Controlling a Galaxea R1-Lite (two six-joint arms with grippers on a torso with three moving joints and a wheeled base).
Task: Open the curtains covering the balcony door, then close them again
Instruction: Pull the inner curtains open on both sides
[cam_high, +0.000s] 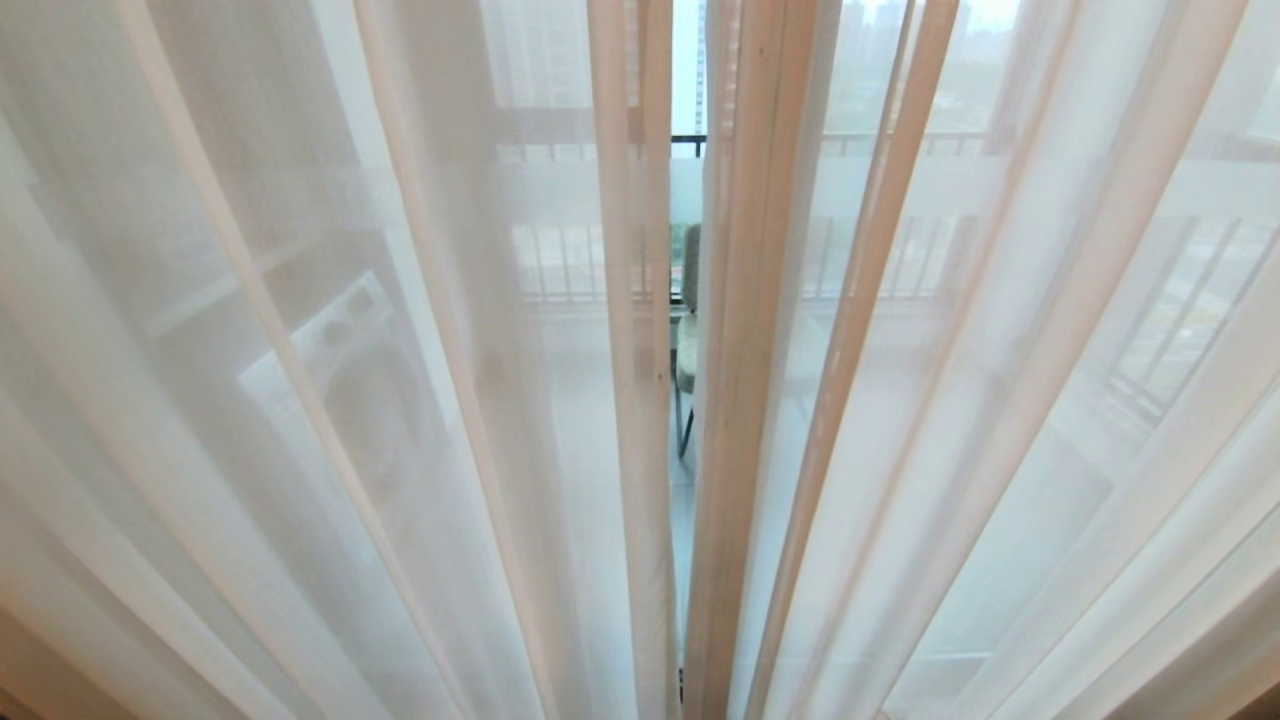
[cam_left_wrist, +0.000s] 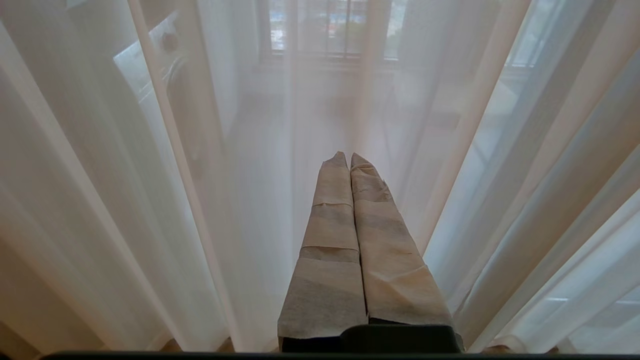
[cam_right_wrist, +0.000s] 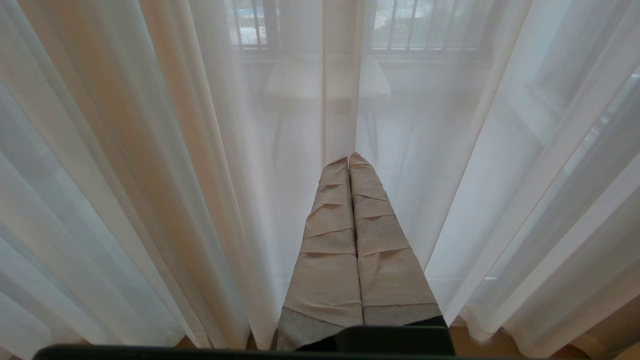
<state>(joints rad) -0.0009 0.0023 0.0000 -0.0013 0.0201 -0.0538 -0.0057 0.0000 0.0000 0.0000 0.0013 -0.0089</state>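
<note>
Sheer white curtains fill the head view as two pleated panels, a left panel (cam_high: 420, 400) and a right panel (cam_high: 950, 400). They nearly meet, with a narrow slit between them at the middle. Through the slit and the fabric shows the glass of the balcony door (cam_high: 686, 190) with a pale horizontal band. No thick drape is in view. My left gripper (cam_left_wrist: 348, 157) has tape-wrapped fingers pressed together, shut on nothing, close in front of the sheer curtains (cam_left_wrist: 150, 200). My right gripper (cam_right_wrist: 348, 159) is likewise shut and empty before the sheer curtains (cam_right_wrist: 150, 175). Neither arm shows in the head view.
Behind the fabric, a washing machine (cam_high: 340, 350) stands on the left and a chair (cam_high: 688, 330) shows through the slit. A balcony railing (cam_high: 900, 145) runs across farther out. A small table (cam_right_wrist: 300, 80) is dimly visible. Wooden floor (cam_right_wrist: 500, 345) shows under the hems.
</note>
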